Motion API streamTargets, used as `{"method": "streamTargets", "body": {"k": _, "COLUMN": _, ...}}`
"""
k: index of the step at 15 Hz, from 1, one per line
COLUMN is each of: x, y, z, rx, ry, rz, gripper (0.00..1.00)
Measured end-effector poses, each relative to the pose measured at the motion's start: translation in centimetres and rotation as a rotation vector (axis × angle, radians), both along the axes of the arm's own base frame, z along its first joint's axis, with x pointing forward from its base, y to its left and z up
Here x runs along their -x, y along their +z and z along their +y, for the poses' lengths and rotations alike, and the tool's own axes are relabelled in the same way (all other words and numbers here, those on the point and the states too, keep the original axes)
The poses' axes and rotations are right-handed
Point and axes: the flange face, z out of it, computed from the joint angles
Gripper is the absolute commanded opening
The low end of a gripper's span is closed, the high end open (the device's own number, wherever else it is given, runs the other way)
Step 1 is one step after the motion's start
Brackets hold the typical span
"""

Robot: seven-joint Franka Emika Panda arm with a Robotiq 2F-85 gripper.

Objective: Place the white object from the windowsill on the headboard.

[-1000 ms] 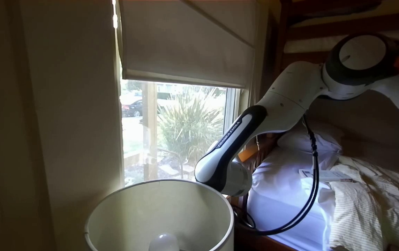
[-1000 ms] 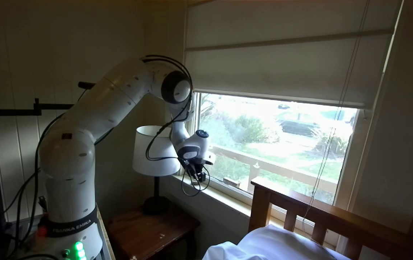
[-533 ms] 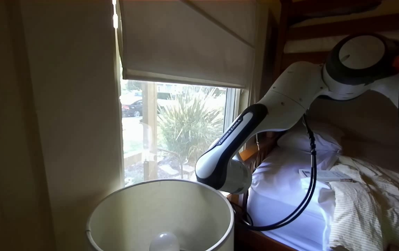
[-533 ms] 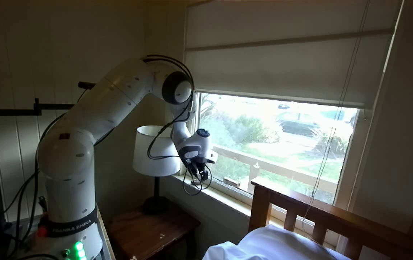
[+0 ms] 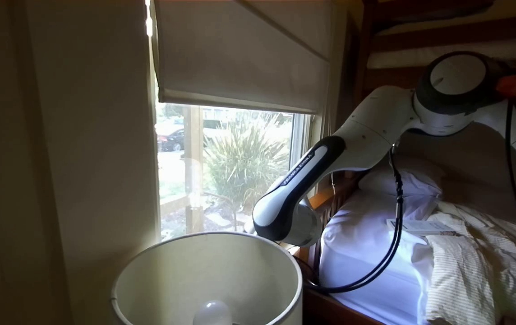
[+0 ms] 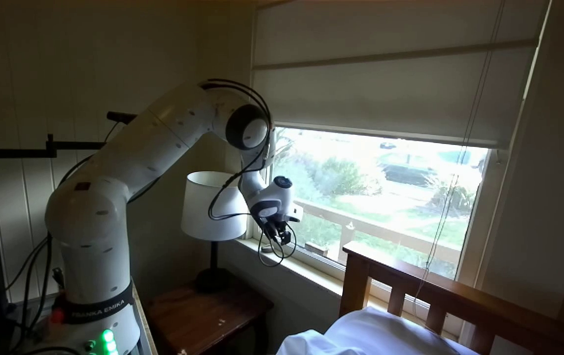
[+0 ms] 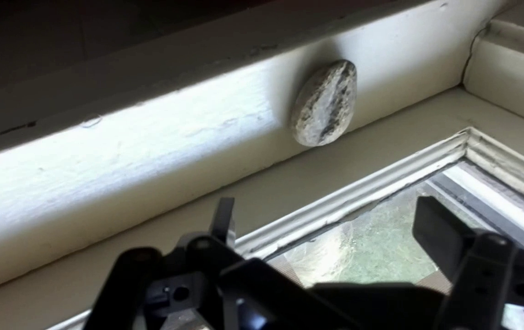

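A: Containers?
B: On my remote feed, the lampshade (image 5: 186, 271) is surrounding a bulb (image 5: 213, 313).
A: Grip?
B: I'm holding the end effector (image 7: 326, 206) spread wide, gripping nothing; the mottled stone (image 7: 325, 104) is resting on the windowsill (image 7: 120, 160).
A: Change?
B: Versus half a second ago, the arm (image 6: 158, 138) is sitting lower at its upper joint; the end effector is showing nearer the headboard (image 6: 459, 292).
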Motion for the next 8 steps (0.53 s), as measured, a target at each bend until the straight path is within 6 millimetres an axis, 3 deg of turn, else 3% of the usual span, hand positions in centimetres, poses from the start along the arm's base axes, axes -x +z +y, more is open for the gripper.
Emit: {"method": "streamTargets", "body": {"k": 8, "x": -1.0, "y": -4.2, "z": 0.5, "rx": -0.009, "ry": 0.068, "rz": 0.009, "gripper": 1.00}}
